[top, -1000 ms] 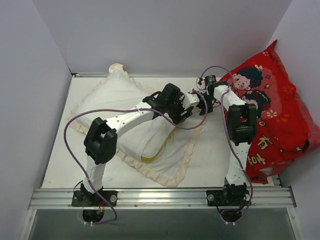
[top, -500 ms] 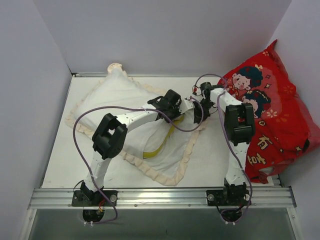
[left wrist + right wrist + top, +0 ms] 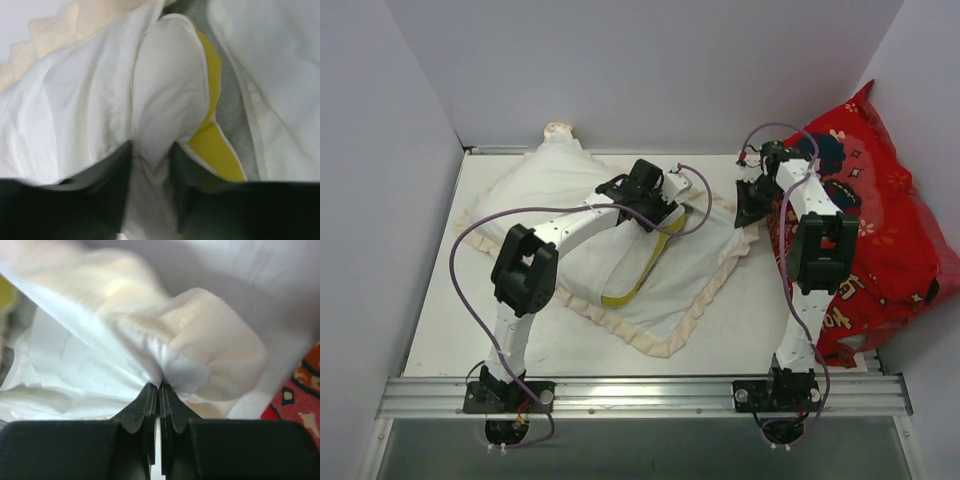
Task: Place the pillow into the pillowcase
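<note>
The pillowcase lies spread on the table, cream frill all round, bulging at the back left. The pillow's yellow strip shows at its mouth. My left gripper reaches into that mouth. In the left wrist view its dark fingers are parted around a fold of the white pillow, beside the yellow strip. My right gripper holds the case's right corner off the table. In the right wrist view it is shut on white pillowcase cloth by the frill.
A large red cartoon cushion leans against the right wall, close behind my right arm, and shows in the right wrist view too. Grey walls close in the table on three sides. A metal rail runs along the near edge.
My right gripper has closed on the pillowcase corner and pulled it right and back, stretching the case. My left gripper has shifted back and left, with the pillow deeper under the cloth.
</note>
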Controlling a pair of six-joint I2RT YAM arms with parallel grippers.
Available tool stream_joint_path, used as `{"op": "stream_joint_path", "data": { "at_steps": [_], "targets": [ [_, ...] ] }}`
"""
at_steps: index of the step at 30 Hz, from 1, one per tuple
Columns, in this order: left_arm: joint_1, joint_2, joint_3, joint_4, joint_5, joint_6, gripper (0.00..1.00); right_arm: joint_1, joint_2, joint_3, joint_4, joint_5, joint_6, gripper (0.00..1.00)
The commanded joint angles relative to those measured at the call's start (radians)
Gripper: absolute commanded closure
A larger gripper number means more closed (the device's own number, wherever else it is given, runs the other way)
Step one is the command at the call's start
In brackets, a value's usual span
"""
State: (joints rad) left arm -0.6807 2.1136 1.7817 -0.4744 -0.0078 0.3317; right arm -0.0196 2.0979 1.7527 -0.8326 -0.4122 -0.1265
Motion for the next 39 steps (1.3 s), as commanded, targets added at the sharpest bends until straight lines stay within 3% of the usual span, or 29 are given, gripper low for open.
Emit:
{"op": "stream_joint_path", "data": {
  "at_steps": [1,2,4,5,6,10,16,18,19,22,26,29,31,32,36,39],
  "targets": [
    [0.033,-0.124,0.058,-0.070,0.140,-0.112,0.41,0.044,0.048,0.128,-0.129,0.081,-0.006,1.00],
    [0.041,-0.151,0.059,-0.070,0.179,-0.138,0.29,0.052,0.060,0.187,-0.129,0.079,0.008,1.00],
    [0.064,-0.214,0.074,-0.070,0.228,-0.215,0.15,0.081,0.062,0.217,-0.128,0.122,-0.002,0.80],
    [0.111,-0.231,0.079,-0.070,0.229,-0.233,0.13,0.083,0.054,0.223,-0.125,0.127,-0.008,0.68],
    [0.137,-0.240,0.088,-0.076,0.220,-0.244,0.11,0.081,0.030,0.222,-0.123,0.124,0.001,0.49],
    [0.262,-0.238,0.037,-0.135,0.120,-0.126,0.11,0.069,-0.064,0.173,-0.117,-0.008,0.040,0.36],
    [0.363,-0.227,-0.207,-0.165,0.222,0.010,0.34,0.081,-0.165,-0.013,-0.093,-0.351,0.126,0.41],
    [0.331,-0.247,-0.261,-0.167,0.262,0.020,0.42,0.101,-0.162,-0.073,-0.068,-0.451,0.206,0.46],
    [0.269,-0.277,-0.337,-0.173,0.294,-0.035,0.50,0.124,-0.141,-0.175,0.034,-0.506,0.293,0.50],
    [0.177,-0.314,-0.395,-0.171,0.316,-0.103,0.53,0.151,-0.116,-0.211,0.145,-0.524,0.370,0.52],
    [0.118,-0.372,-0.394,-0.170,0.359,-0.276,0.48,0.188,-0.033,-0.173,0.248,-0.540,0.471,0.53],
    [0.118,-0.425,-0.340,-0.156,0.335,-0.301,0.38,0.193,0.028,-0.138,0.283,-0.565,0.516,0.54],
    [0.115,-0.422,-0.261,-0.152,0.330,-0.298,0.34,0.191,0.050,-0.119,0.303,-0.567,0.531,0.61],
    [0.106,-0.406,-0.219,-0.158,0.353,-0.299,0.33,0.191,0.054,-0.117,0.306,-0.560,0.534,0.70],
    [0.067,-0.237,-0.035,-0.188,0.371,-0.327,0.32,0.193,0.031,-0.157,0.316,-0.562,0.525,0.83],
    [0.056,-0.126,0.082,-0.193,0.358,-0.379,0.32,0.188,-0.010,-0.193,0.316,-0.559,0.510,0.84]
  ]
}}
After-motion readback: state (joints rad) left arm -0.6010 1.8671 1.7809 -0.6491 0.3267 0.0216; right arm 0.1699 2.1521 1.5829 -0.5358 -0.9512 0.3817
